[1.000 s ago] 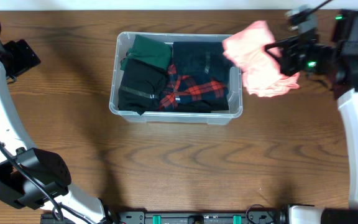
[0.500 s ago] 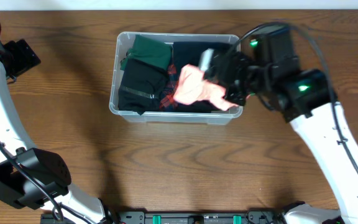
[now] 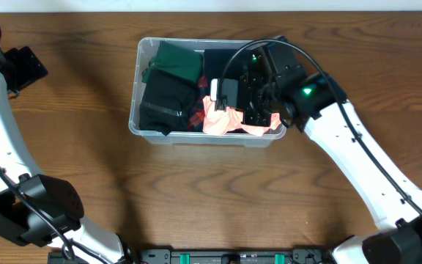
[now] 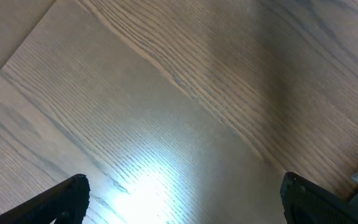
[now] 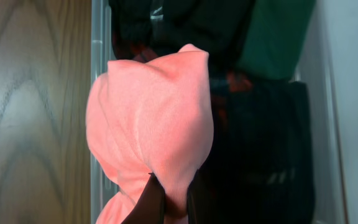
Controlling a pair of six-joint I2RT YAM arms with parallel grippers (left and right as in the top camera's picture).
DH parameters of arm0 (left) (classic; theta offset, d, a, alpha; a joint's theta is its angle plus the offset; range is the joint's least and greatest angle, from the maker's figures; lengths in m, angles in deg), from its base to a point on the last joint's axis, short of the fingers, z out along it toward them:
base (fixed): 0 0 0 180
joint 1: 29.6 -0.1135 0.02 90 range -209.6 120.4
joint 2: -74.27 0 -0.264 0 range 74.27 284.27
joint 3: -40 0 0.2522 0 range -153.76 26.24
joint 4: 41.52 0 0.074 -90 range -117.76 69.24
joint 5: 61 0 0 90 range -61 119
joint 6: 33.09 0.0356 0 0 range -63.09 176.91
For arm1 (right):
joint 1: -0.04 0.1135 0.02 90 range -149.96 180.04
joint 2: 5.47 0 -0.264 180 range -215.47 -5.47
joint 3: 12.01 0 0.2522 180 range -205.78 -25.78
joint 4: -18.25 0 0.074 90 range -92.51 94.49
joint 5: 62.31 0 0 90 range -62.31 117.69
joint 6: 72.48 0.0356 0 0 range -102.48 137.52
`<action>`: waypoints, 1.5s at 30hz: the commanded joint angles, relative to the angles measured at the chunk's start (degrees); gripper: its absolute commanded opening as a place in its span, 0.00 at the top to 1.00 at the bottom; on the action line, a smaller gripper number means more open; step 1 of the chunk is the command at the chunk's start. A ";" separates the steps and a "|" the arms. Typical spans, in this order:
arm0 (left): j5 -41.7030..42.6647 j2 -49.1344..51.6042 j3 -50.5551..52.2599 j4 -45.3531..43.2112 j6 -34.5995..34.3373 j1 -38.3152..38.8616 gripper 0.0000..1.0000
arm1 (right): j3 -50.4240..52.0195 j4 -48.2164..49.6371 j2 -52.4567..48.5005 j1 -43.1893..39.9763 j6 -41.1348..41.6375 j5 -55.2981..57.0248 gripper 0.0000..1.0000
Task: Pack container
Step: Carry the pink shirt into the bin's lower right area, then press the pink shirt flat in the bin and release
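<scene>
A second ago the right gripper (image 3: 229, 101) held the pink cloth (image 3: 226, 122) over bare table, outside the container's 3 o'clock end. Half a second ago it was crossing that end wall. Now the arm reaches in from 4 o'clock, and the cloth hangs low inside the container (image 3: 133, 110), in its 5 o'clock part, over the red plaid garment (image 3: 196, 114) and close to the near wall. The container and the clothes in it lie where they did before. The left gripper (image 3: 26, 67) also keeps its place at the table's 10 o'clock edge.

In the right wrist view the right gripper (image 5: 169, 200) has its fingers pressed together on a fold of the pink cloth (image 5: 151, 124). The rest of the cloth bulges out in a rounded bundle above the dark clothes. The left gripper (image 4: 182, 193) is spread wide over bare wood, with nothing between its fingertips (image 4: 73, 190).

The container stands on the wooden table (image 3: 196, 191), toward 12 o'clock from the centre, its long sides running from 9 to 3 o'clock. It is a clear plastic bin with rounded corners and a pale rim, and the wood grain shows through its wall (image 5: 98, 56). Inside, a green garment (image 3: 178, 59) lies at 11 o'clock, a black one (image 3: 163, 103) at 8 o'clock and a dark navy one (image 3: 222, 66) at 1 o'clock. The clothes hide its floor.
</scene>
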 commanded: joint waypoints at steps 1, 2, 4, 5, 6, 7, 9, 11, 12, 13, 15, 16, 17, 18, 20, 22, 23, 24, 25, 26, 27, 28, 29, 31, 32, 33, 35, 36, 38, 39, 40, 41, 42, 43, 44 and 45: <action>-0.24 -0.42 -0.79 0.15 -0.72 -0.20 0.02 | -0.39 0.15 -0.90 0.70 -0.15 0.35 0.93; -0.24 -0.42 -0.79 0.15 -0.72 -0.20 0.02 | -0.39 0.42 -1.05 0.70 0.61 0.35 0.67; -0.24 -0.42 -0.79 0.15 -0.72 -0.20 0.02 | -0.39 1.40 -1.05 0.70 2.47 0.74 0.24; -0.24 -0.42 -0.79 0.15 -0.72 -0.20 0.02 | -0.42 2.27 -0.98 0.70 3.61 1.68 0.20; -0.24 -0.42 -0.79 0.15 -0.72 -0.20 0.02 | -0.42 3.21 -0.92 0.70 4.68 2.89 0.18; -0.24 -0.42 -0.79 0.15 -0.74 -0.20 0.02 | -0.48 4.09 -0.90 0.70 5.42 4.17 0.17; -0.24 -0.42 -0.79 0.15 -0.72 -0.20 0.02 | -0.87 4.79 -0.85 0.70 5.84 5.18 0.14; -0.24 -0.42 -0.79 0.15 -0.72 -0.20 0.02 | -1.40 5.60 -0.81 0.70 7.39 5.97 0.12; -0.24 -0.42 -0.79 0.15 -0.72 -0.20 0.02 | -1.79 5.84 -0.81 0.70 8.50 6.58 0.11; -0.24 -0.42 -0.79 0.15 -0.72 -0.20 0.02 | -2.29 5.86 -0.81 0.70 9.70 6.80 0.11; -0.24 -0.42 -0.79 0.15 -0.72 -0.20 0.02 | -3.23 5.84 -0.81 0.70 13.44 6.75 0.10; -0.24 -0.42 -0.79 0.15 -0.72 -0.20 0.02 | -3.58 5.84 -0.81 0.70 15.78 6.75 0.11; -0.24 -0.42 -0.79 0.15 -0.72 -0.20 0.02 | -3.74 5.84 -0.81 0.70 17.90 6.71 0.13; -0.24 -0.42 -0.79 0.15 -0.72 -0.20 0.02 | -3.74 5.81 -0.83 0.70 20.59 6.71 0.18; -0.24 -0.42 -0.79 0.15 -0.74 -0.20 0.02 | -3.72 5.38 -1.22 0.70 25.59 6.71 0.28; -0.24 -0.42 -0.79 0.15 -0.72 -0.20 0.02 | -3.69 5.18 -2.21 0.68 30.29 6.75 0.44; -0.24 -0.42 -0.79 0.15 -0.72 -0.20 0.02 | -3.67 5.16 -2.89 0.57 32.37 6.73 0.56; -0.24 -0.42 -0.79 0.15 -0.72 -0.20 0.02 | -3.67 5.18 -3.91 0.44 34.97 6.73 0.69; -0.24 -0.42 -0.79 0.15 -0.72 -0.20 0.02 | -3.69 5.22 -4.98 0.35 37.00 6.73 0.82; -0.24 -0.42 -0.79 0.15 -0.72 -0.20 0.02 | -3.67 5.25 -6.03 0.31 38.47 6.73 0.90; -0.24 -0.42 -0.79 0.15 -0.72 -0.20 0.02 | -3.67 5.20 -7.34 0.31 39.85 6.73 0.93; -0.24 -0.42 -0.79 0.15 -0.72 -0.20 0.02 | -3.67 5.16 -8.81 0.33 41.11 6.73 0.95; -0.24 -0.42 -0.79 0.15 -0.72 -0.20 0.02 | -3.67 5.11 -9.92 0.33 41.94 6.71 0.96; -0.24 -0.42 -0.79 0.15 -0.72 -0.20 0.02 | -3.67 4.94 -12.28 0.37 43.47 6.58 0.98; -0.24 -0.42 -0.79 0.15 -0.72 -0.20 0.02 | -3.67 4.83 -13.62 0.42 43.85 6.27 0.99; -0.24 -0.42 -0.79 0.15 -0.72 -0.20 0.02 | -3.67 4.66 -14.73 0.44 43.89 5.99 0.99; -0.24 -0.42 -0.79 0.15 -0.74 -0.20 0.02 | -3.67 4.28 -16.81 0.48 44.44 5.86 0.99; -0.24 -0.42 -0.79 0.15 -0.72 -0.20 0.02 | -3.67 4.11 -17.64 0.48 44.72 5.84 0.99; -0.24 -0.42 -0.79 0.15 -0.72 -0.20 0.02 | -3.67 4.04 -19.17 0.46 45.09 5.84 0.99; -0.24 -0.42 -0.79 0.15 -0.72 -0.20 0.02 | -3.67 4.07 -19.85 0.46 45.07 5.86 0.99; -0.24 -0.42 -0.79 0.15 -0.72 -0.20 0.02 | -3.67 4.15 -20.28 0.46 45.07 5.86 0.99; -0.24 -0.42 -0.79 0.15 -0.72 -0.20 0.02 | -3.67 4.39 -20.50 0.44 45.07 5.86 0.99; -0.24 -0.42 -0.79 0.15 -0.72 -0.20 0.02 | -3.67 4.70 -20.50 0.42 45.07 5.88 0.99; -0.24 -0.42 -0.79 0.15 -0.72 -0.20 0.02 | -3.72 5.11 -20.41 0.31 45.07 5.88 0.99; -0.24 -0.42 -0.79 0.15 -0.72 -0.20 0.02 | -3.89 5.42 -20.04 0.13 45.07 5.88 0.99; -0.24 -0.42 -0.79 0.15 -0.72 -0.20 0.02 | -4.39 5.51 -19.56 -0.09 45.07 5.86 0.99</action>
